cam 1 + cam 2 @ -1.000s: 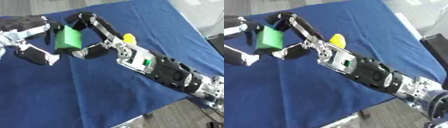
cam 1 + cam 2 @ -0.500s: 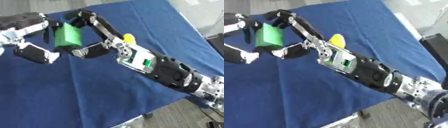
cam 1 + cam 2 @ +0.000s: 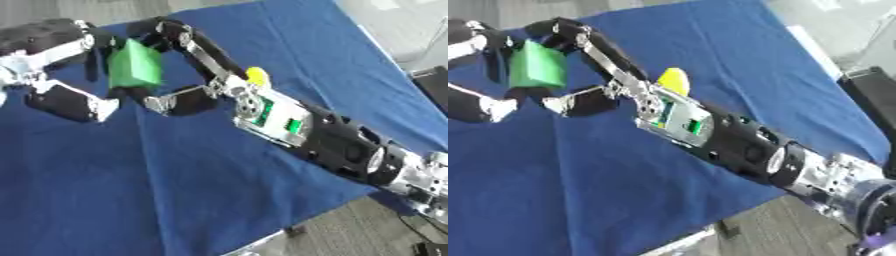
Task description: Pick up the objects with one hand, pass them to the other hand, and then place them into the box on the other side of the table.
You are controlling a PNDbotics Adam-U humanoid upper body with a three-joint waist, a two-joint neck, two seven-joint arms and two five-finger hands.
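Green block point(image 3: 134, 65) up at eleven o'clock, held above the blue desk point(image 3: 219, 200), caught between both hands. Right hand point(image 3: 188, 70) curls its fingers point(image 3: 179, 37) over the block's top and its thumb under the bottom edge, gripping it. Left hand point(image 3: 54, 65) at ten o'clock has fingers point(image 3: 66, 102) spread wide, just beside the block; contact is unclear. A yellow thing point(image 3: 673, 80) lies behind the right arm.

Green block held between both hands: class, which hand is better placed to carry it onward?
Probably the left hand: its fingers already flank the green block, while the right hand reaches across the blue cloth.
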